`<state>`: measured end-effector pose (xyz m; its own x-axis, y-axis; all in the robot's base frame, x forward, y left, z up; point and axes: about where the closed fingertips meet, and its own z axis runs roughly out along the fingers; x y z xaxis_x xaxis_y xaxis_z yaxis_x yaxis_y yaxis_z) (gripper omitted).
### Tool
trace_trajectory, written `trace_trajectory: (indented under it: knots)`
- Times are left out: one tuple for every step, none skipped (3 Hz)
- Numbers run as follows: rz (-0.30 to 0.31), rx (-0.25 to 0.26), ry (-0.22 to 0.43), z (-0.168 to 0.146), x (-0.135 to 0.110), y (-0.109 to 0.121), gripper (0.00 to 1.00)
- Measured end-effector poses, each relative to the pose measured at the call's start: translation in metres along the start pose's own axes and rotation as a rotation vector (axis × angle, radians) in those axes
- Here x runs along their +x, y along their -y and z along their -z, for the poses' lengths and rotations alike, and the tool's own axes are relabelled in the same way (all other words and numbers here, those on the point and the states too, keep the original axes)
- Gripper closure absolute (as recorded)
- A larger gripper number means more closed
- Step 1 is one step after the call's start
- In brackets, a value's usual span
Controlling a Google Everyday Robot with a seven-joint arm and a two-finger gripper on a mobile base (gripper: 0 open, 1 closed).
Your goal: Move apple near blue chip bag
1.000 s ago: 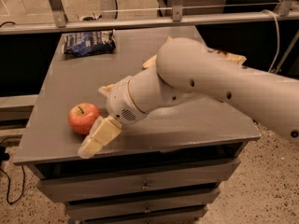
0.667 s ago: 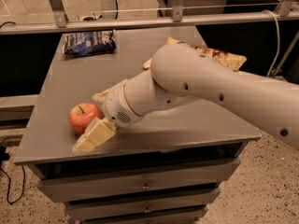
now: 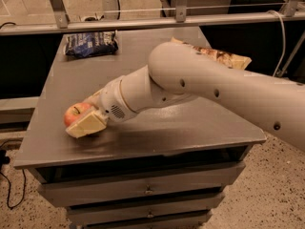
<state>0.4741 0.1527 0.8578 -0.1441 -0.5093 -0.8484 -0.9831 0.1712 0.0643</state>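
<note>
The step in hand looks like the grasp. The robot's cream-coloured hand [image 3: 88, 122] is at the small round red-orange apple [image 3: 75, 112], which sits on the flat grey table [image 3: 157, 132] close to its front left corner. One cream part of the hand lies across the apple's near side, touching or all but touching it. Whether the hand is clamped on the fruit or only set about it cannot be told from this view.

The small, glossy, dark blue chip bag [image 3: 90, 43] lies at the far left corner, well apart from the apple. The next move would call for a sure hold, a lift clear of the table, and a carry toward the back along the left side, setting the apple down just beside the bag without pressing on it.

The far side of the hand is hidden behind the apple and the thick white arm [image 3: 190, 82]. That arm also covers much of the larger brown and tan snack bag [image 3: 224, 57] on the right.
</note>
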Motion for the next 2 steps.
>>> trace_trajectory:
  knots:
    - [-0.012,0.071,0.023,0.030,-0.010,0.030,0.85]
    - [0.044,0.192,0.008,0.115,-0.021,0.069,1.00]
